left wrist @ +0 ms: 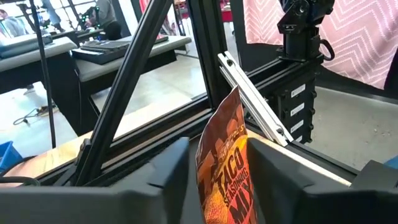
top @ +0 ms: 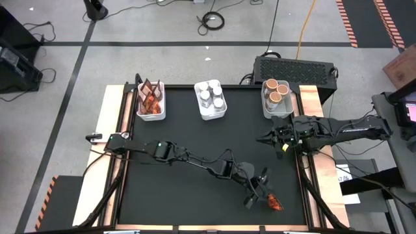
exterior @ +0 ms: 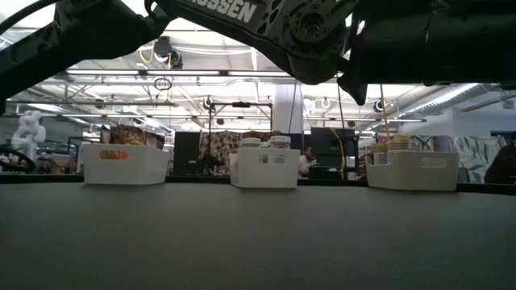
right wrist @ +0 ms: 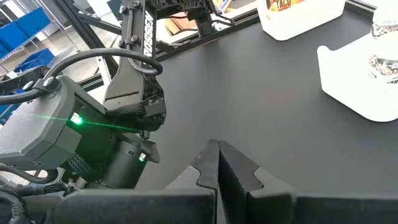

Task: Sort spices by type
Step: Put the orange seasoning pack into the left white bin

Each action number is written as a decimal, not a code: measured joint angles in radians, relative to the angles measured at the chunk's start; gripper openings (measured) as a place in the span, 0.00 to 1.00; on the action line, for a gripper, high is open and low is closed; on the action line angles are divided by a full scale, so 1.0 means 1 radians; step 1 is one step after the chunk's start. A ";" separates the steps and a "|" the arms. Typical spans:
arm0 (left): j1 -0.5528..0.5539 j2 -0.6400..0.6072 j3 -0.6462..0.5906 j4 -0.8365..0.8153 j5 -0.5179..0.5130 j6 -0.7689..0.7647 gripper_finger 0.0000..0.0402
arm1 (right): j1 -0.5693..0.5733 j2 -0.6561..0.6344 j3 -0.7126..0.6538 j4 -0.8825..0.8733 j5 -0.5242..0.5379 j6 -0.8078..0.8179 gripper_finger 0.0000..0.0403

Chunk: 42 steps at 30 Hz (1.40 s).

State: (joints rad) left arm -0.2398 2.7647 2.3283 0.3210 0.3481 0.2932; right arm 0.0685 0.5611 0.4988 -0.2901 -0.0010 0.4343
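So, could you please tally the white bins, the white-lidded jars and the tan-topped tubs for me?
White bins: 3
White-lidded jars: 4
Tan-topped tubs: 3
Total: 10

Robotics lab: ceiling trusses (exterior: 121, 84), floor cables (top: 211, 19), workbenches (left wrist: 118, 53).

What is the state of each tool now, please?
Left tool: around the sachet near the table's front edge; whether it grips yet cannot be told.
Right tool: shut, holding nothing, near the tub bin.
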 joint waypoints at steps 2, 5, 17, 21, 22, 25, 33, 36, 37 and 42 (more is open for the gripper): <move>0.000 0.000 0.000 0.002 0.000 0.000 0.33 | 0.000 0.000 0.000 0.000 0.000 0.000 0.00; 0.000 0.000 0.000 0.002 0.000 -0.001 0.18 | 0.000 0.000 0.000 0.000 0.000 0.000 0.00; 0.006 -0.059 -0.002 -0.083 0.025 -0.104 0.01 | 0.000 0.000 0.000 -0.001 0.000 0.024 0.00; 0.005 -0.164 -0.002 -0.303 0.092 -0.094 0.01 | 0.000 0.000 0.000 -0.004 0.000 0.026 0.00; 0.005 -0.192 -0.002 -0.360 0.105 -0.072 0.00 | 0.000 0.000 0.000 -0.005 0.000 0.026 0.00; -0.005 -0.288 -0.002 -0.558 0.095 0.005 0.00 | 0.000 0.000 0.000 -0.011 0.001 0.017 0.00; -0.005 -0.568 -0.001 -0.953 -0.025 0.038 0.00 | 0.000 0.000 0.000 -0.033 0.003 0.000 0.00; 0.006 -0.678 -0.030 -1.087 -0.163 0.032 0.00 | 0.000 0.000 0.000 -0.034 0.003 -0.005 0.00; 0.006 -0.714 -0.049 -1.113 -0.220 0.023 0.00 | 0.000 0.000 0.000 -0.034 0.003 -0.010 0.00; 0.014 -0.905 -0.155 -1.238 -0.425 -0.063 0.00 | 0.000 0.000 0.000 -0.034 0.003 -0.021 0.00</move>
State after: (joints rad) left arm -0.2259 1.8596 2.1738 -0.9170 -0.0769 0.2301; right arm 0.0681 0.5614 0.4984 -0.3244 0.0021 0.4133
